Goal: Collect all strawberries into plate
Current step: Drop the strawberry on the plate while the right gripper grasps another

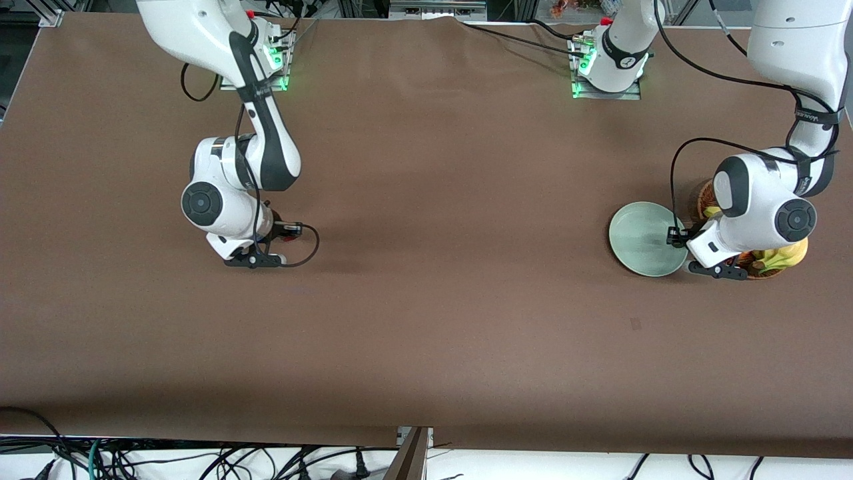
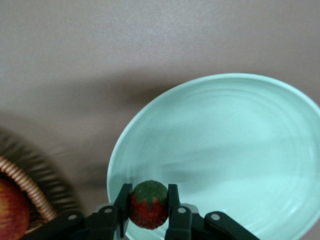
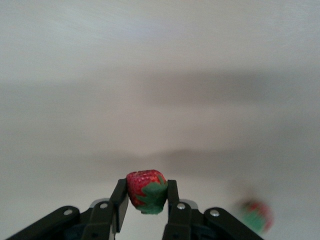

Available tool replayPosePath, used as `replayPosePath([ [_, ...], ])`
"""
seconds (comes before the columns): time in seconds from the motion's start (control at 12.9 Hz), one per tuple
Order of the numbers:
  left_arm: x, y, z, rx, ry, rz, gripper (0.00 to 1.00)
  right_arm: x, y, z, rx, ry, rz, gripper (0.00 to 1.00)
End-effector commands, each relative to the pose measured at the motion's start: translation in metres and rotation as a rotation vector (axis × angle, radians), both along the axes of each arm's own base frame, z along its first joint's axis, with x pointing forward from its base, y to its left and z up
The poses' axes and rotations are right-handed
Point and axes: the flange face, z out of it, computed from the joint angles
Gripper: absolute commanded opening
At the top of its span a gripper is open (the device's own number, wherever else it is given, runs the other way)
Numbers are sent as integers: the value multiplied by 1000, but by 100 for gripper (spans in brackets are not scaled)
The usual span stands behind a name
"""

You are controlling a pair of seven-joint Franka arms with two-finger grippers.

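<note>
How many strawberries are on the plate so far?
None yet: the mint-green plate holds nothing. Both are in hand: the left tool grips a strawberry over the plate's rim, and the right tool grips another strawberry over the table. A third berry lies on the table.

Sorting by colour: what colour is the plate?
Pale mint green plate, plain; clearest in the left wrist view.

Glossy white arms, black joints, seemingly black cables
</note>
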Motion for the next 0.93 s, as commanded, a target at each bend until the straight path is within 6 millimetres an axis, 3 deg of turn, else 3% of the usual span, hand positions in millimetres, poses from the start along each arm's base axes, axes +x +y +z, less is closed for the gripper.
replayPosePath([
  [0.0, 1, -1, -6, -18, -9, -18, 18, 12, 120, 62, 30, -7, -149, 7],
  [0.08, 1, -1, -3, -21, -9, -24, 52, 4, 161, 62, 69, 10, -198, 7],
  [0.16, 3, -1, -1, -23, -11, -33, 100, -3, 196, 60, 140, 29, -272, 7],
  [0.31, 5, -2, 16, -32, -4, -34, 100, -6, 250, 49, 302, 2, -428, 9],
  [0.39, 8, -3, 34, -38, -5, -33, 100, -22, 283, 36, 348, -3, -468, 10],
  [0.54, 8, -5, 69, -49, -17, -21, 100, -52, 328, 6, 398, -58, -536, 10],
  [0.62, 8, -9, 85, -50, -31, -11, 100, -76, 352, -16, 402, -79, -546, 10],
  [0.78, 11, -25, 111, -46, -67, 49, 100, -114, 387, -51, 443, -155, -604, 13],
  [0.86, 13, -50, 120, -49, -78, 67, 100, -123, 393, -61, 445, -168, -600, 15],
])
